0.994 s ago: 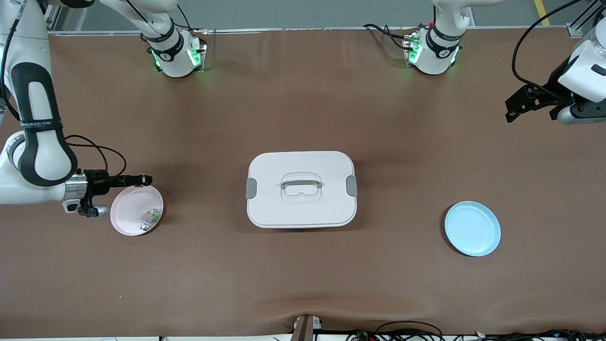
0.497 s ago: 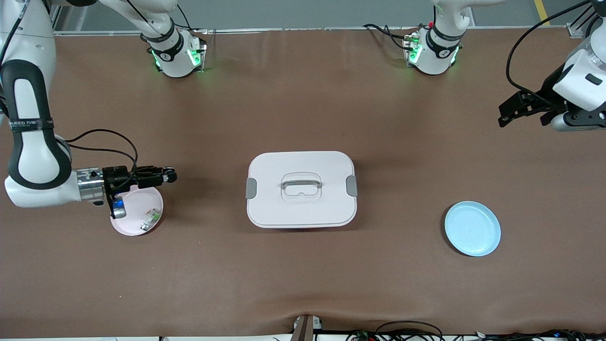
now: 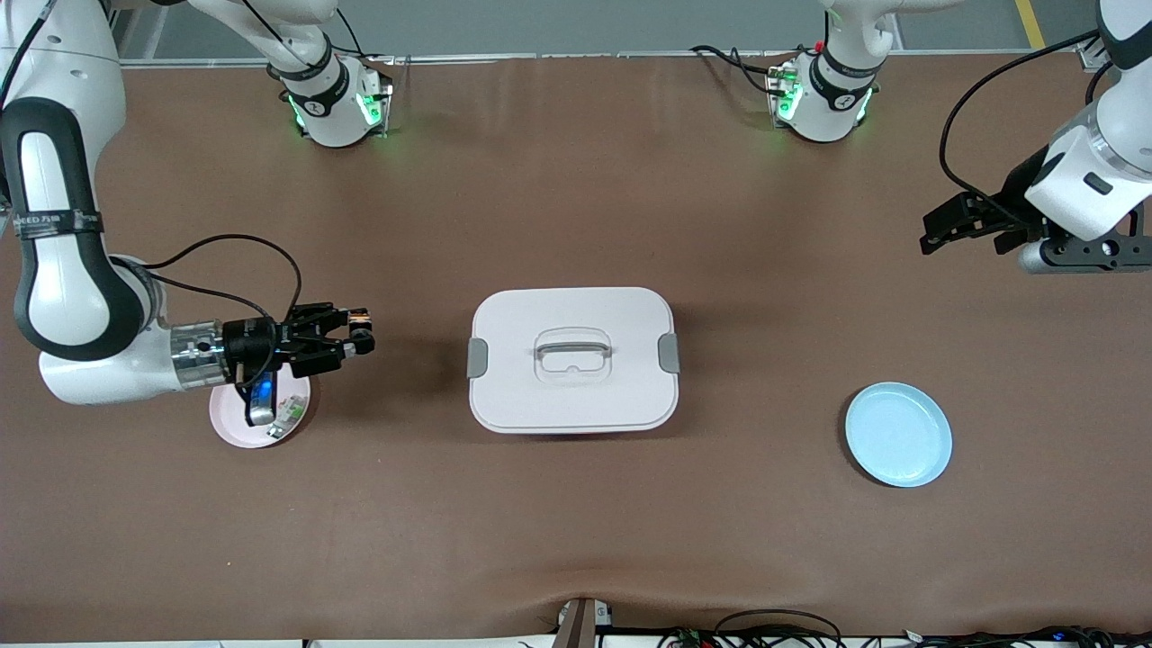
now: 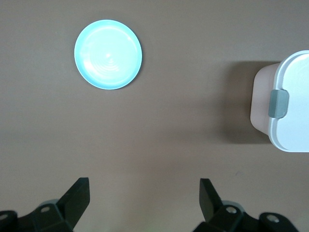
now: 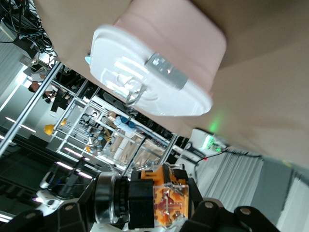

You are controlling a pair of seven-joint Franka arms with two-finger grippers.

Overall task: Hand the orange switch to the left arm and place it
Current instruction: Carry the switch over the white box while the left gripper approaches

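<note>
Orange and black, the orange switch (image 5: 161, 200) sits pinched in the right gripper (image 3: 353, 331) above the table between the pink plate (image 3: 229, 423) and the box (image 3: 572, 360). It looks light, hard and slick, so the handover grip likely belongs on its free end (pads square across the body). The left gripper (image 4: 145, 193) hangs with fingers spread over bare table near the blue plate (image 3: 898, 435).

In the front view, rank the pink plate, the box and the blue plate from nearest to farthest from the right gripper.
From the right gripper:
1. Pink plate, partly under that arm's wrist.
2. Box, mid-table.
3. Blue plate, toward the left arm's end.
</note>
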